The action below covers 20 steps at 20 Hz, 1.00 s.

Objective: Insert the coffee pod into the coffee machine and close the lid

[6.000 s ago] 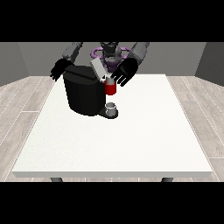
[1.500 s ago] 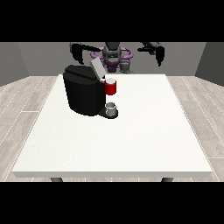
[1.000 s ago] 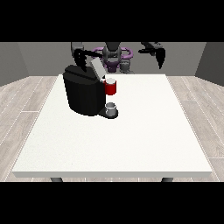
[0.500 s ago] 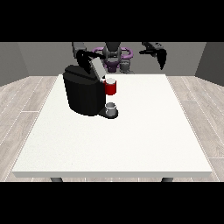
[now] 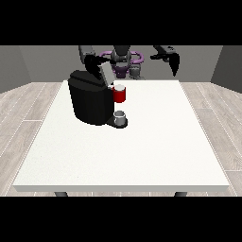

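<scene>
Two black hands show at the far side of the white table (image 5: pixel 142 156), whose bare top fills the near half of the view. Nearest on it stands the black coffee machine (image 5: pixel 89 99), left of centre. On the machine's low base sits a small grey thing (image 5: pixel 120 116); whether it is the coffee pod cannot be told. Just above it, at the machine's front, is a red thing at the machine (image 5: pixel 120 94). The lid (image 5: pixel 104 73) stands tilted up from the machine's top, not closed.

Behind the lid, the hand at the view's left (image 5: pixel 91 62) hovers over the back of the machine, its arm coming down from the shoulder. It shows black against the black machine, so whether its fingers are apart or together cannot be told, nor whether it touches the lid.

Farther right, the hand at the view's right (image 5: pixel 174 62) is raised in the air, well apart from the machine, with its fingers hanging down fairly straight and holding nothing.

Farthest back, the robot's grey and purple body (image 5: pixel 124 61) rises behind the table edge, partly hidden by the lid.
</scene>
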Motion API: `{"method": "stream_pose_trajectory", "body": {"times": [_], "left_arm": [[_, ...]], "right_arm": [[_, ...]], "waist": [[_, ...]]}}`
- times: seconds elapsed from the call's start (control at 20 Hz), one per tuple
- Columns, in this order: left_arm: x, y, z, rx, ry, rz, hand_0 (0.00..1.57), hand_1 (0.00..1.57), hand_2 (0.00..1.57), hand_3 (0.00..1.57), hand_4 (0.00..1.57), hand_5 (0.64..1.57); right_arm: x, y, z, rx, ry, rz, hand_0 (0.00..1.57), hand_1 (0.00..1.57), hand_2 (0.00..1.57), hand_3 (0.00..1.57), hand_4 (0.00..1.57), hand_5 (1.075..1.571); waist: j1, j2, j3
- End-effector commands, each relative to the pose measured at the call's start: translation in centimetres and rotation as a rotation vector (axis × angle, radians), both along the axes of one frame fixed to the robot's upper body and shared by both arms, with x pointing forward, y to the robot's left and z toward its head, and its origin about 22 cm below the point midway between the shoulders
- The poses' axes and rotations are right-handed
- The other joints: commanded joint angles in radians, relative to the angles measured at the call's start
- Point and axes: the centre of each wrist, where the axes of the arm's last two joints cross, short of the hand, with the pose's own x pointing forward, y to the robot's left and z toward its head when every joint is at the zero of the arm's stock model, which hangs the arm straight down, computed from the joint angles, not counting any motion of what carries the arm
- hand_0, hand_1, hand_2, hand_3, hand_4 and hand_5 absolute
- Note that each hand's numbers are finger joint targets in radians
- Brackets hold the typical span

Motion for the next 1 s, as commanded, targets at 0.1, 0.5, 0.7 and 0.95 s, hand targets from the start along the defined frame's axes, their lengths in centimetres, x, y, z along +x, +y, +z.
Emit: {"method": "stream_pose_trajectory", "body": {"times": [0.1, 0.5, 0.7, 0.95], "left_arm": [[-0.8, -0.2, -1.7, 0.003, -0.007, -0.017, 0.00, 0.00, 0.00, 0.00, 0.00, 1.571], [-0.2, 1.0, -0.8, 0.013, 0.043, -0.004, 0.00, 0.00, 0.00, 0.00, 0.19, 1.571], [0.5, -0.4, -0.8, 0.002, 0.002, -0.021, 0.00, 0.00, 0.00, 0.00, 0.12, 1.571], [1.2, 1.0, 0.0, -0.006, -0.061, -0.027, 0.00, 0.00, 0.00, 0.00, 0.00, 1.571]], "right_arm": [[1.0, 0.2, 1.7, -0.047, -0.006, 0.026, 0.00, 0.00, 0.00, 0.00, 0.18, 1.571], [0.9, 2.3, 2.3, -0.130, -0.010, 0.061, 0.00, 0.00, 0.00, 0.00, 0.17, 1.571], [1.0, 4.5, 4.2, -0.136, -0.077, 0.058, 0.00, 0.00, 0.00, 0.00, 0.14, 1.571], [0.8, 4.2, 5.8, -0.111, -0.124, 0.069, 0.00, 0.00, 0.00, 0.00, 0.12, 1.571]], "waist": [[0.015, 0.032, 0.0017], [0.043, -0.002, 0.0018], [0.048, 0.038, 0.0014], [0.045, 0.076, 0.0013]]}}
